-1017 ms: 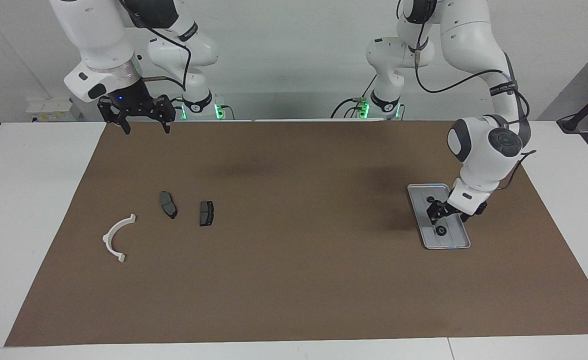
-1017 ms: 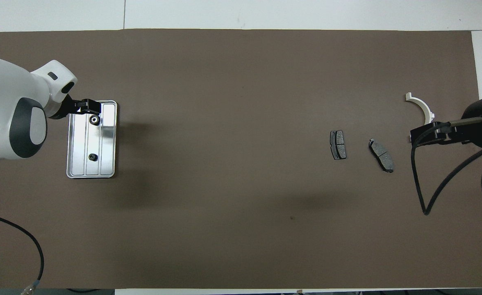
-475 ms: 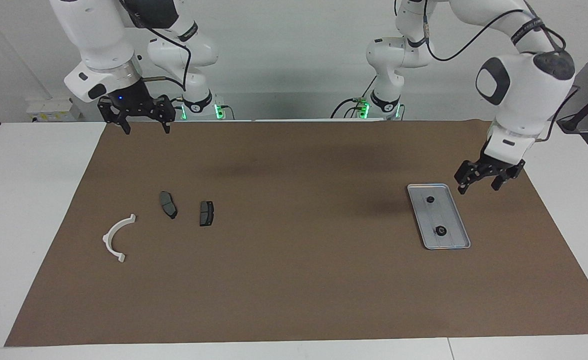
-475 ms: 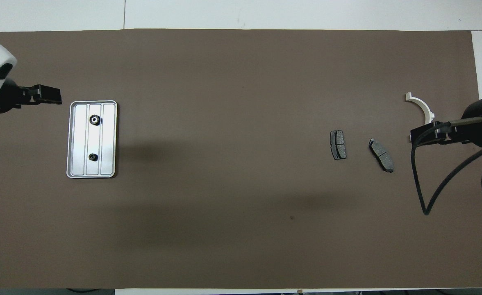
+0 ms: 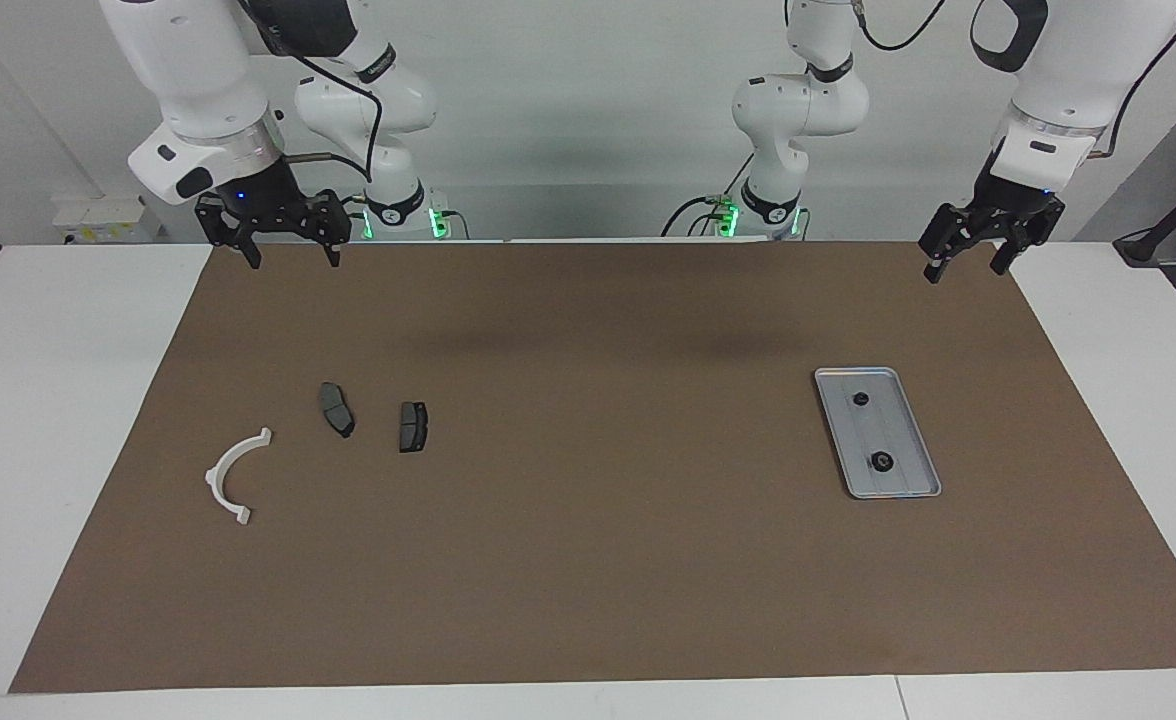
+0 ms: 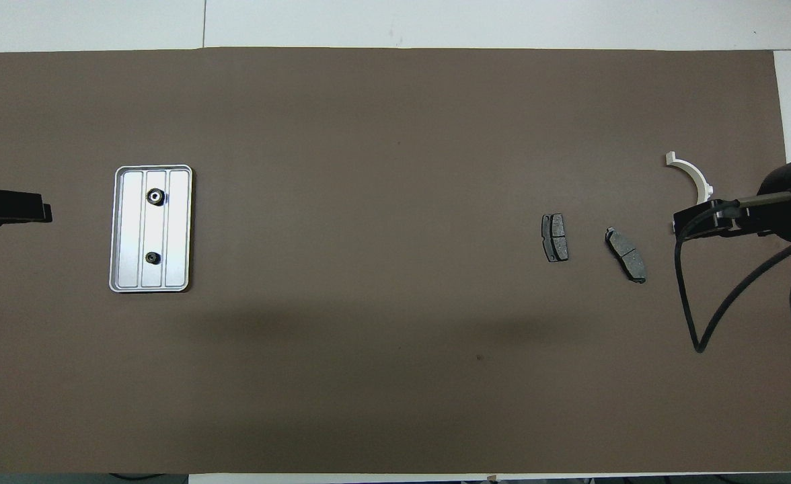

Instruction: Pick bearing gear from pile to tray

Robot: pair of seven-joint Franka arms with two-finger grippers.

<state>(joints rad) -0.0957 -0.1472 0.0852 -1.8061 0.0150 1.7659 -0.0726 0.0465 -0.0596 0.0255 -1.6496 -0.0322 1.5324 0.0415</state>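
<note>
You can count two bearing gears [image 5: 860, 399] already lying in the tray [image 5: 921, 440] at the facing view's right, none visible among the pile [image 5: 333, 409] at its left, while left gripper [image 5: 975, 254] and right gripper [image 5: 289, 247] hang spread and empty.

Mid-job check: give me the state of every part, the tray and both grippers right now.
tray: flat on the mat, holding two bearing gears.
bearing gears: both lying in the tray, apart.
brake pads: two, loose on the mat.
white half-ring: lying flat on the mat.
left gripper: raised, open, empty.
right gripper: raised, open, empty, waiting.
</note>
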